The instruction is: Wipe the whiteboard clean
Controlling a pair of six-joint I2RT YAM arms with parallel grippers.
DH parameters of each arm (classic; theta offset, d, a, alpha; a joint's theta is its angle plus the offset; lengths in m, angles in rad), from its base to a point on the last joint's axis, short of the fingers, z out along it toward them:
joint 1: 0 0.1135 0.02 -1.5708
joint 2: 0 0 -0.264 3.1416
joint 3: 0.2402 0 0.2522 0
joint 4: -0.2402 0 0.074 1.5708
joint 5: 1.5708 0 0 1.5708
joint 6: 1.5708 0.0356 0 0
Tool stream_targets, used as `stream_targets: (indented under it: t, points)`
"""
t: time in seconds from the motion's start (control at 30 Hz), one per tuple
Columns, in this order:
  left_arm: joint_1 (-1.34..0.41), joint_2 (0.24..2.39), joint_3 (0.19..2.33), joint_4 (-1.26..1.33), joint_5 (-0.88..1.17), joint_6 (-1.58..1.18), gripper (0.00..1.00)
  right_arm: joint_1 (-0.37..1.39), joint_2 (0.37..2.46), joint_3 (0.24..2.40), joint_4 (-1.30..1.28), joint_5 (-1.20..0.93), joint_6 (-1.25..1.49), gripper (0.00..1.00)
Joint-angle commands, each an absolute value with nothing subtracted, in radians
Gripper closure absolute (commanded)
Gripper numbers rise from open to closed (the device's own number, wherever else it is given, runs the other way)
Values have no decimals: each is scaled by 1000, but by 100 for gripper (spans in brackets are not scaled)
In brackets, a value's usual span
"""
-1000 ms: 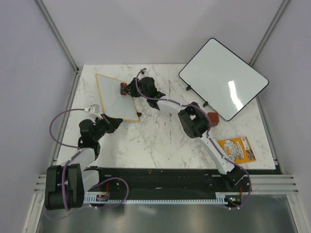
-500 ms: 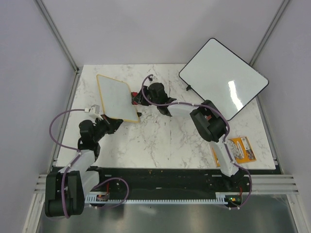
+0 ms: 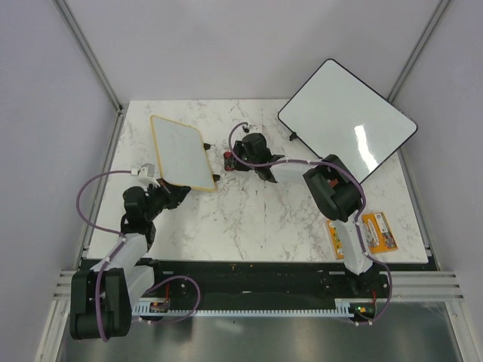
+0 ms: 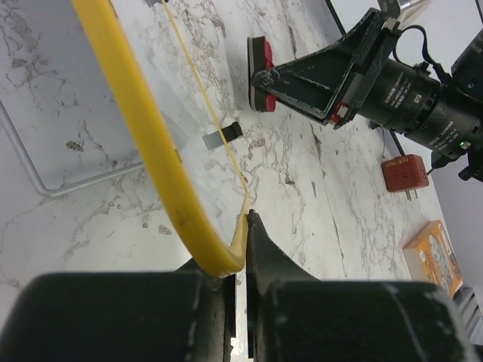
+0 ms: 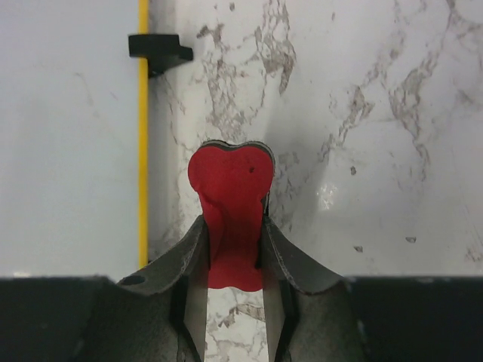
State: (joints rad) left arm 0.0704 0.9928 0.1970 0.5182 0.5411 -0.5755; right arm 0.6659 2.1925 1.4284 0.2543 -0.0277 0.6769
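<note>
Top external view: the small rectangular whiteboard with a thin yellow frame (image 3: 179, 151) sits at the far left of the white marble table (image 3: 249, 215) — its near corner pinched by the left gripper (image 3: 178, 194). The right gripper (image 5: 232, 224) clamps a flat red eraser (image 5: 230, 185) just beside the board's right edge — off its surface.

The table (image 3: 249, 219) is smooth, softly shiny white marble (or a laminate copy). The whiteboard (image 3: 179, 151) has a smooth white face and a glossy yellow plastic-looking frame. The eraser (image 5: 230, 185) looks matt red, the right gripper (image 5: 232, 223) dull, scuffed black. The bigger board (image 3: 347, 121) gleams.
</note>
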Motion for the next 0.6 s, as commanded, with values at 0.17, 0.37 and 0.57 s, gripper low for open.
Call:
stream_targets:
  t: [0.17,0.37,0.57]
  points:
    - [66,968,212,479,486,-541,98,735,2160,1454,60,-72,634,100]
    - [66,962,229,430,445,-548,80,807,2190,1476,40,-90,646,100]
    - [67,945,239,391,405,-543,49,831,2212,1480,57,-121,684,100]
